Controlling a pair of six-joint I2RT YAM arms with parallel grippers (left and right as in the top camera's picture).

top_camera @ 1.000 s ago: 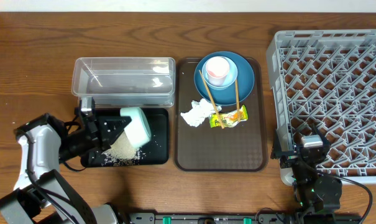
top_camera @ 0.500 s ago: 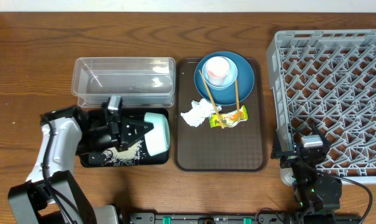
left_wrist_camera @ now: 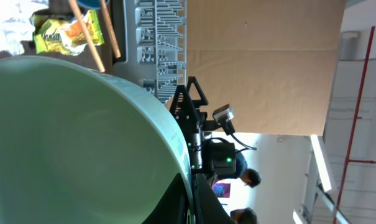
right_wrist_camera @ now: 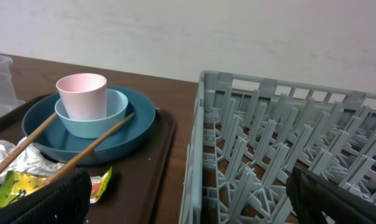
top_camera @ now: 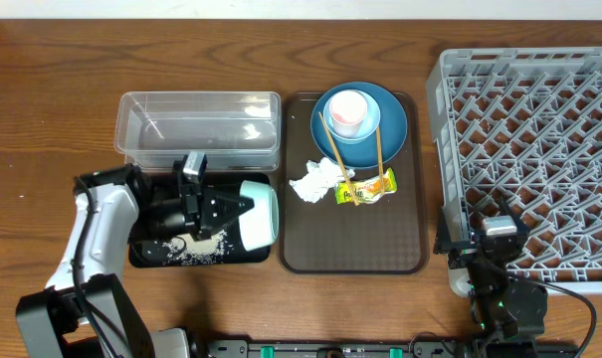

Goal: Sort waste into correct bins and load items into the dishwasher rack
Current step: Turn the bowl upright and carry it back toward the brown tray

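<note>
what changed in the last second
The left tool, shut on the bowl, swung it rightward over the black tray toward the brown tray. The rice, right tool, plate, napkin, wrapper and rack stayed put.

The tub [top_camera: 196, 129] sits behind the shallow tray [top_camera: 256, 257]; serving tray [top_camera: 350, 239] to their right, rack [top_camera: 534, 129] farthest right.

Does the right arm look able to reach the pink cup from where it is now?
Probably yes. Its fingers are open and empty, and the right wrist view shows the pink cup in plain sight with nothing between. Only the chopsticks lie close on both sides of it.
</note>
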